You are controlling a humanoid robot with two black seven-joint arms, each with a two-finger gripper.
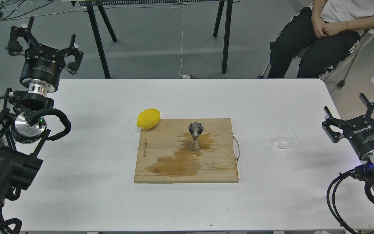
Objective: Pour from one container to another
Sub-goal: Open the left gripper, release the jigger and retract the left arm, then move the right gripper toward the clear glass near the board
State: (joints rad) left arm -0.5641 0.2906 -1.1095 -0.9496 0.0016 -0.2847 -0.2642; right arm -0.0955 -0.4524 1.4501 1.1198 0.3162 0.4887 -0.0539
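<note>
The steel hourglass jigger stands upright on the wooden cutting board, in a brown wet stain. The small clear glass cup stands upright on the white table, right of the board. My left gripper is raised beyond the table's far left corner, open and holding nothing. Above the table's right edge my right gripper is open and empty, a short way right of the glass cup.
A yellow lemon rests against the board's far left corner. The board has a metal handle on its right side. A seated person is behind the table's far right corner, and black table legs stand behind.
</note>
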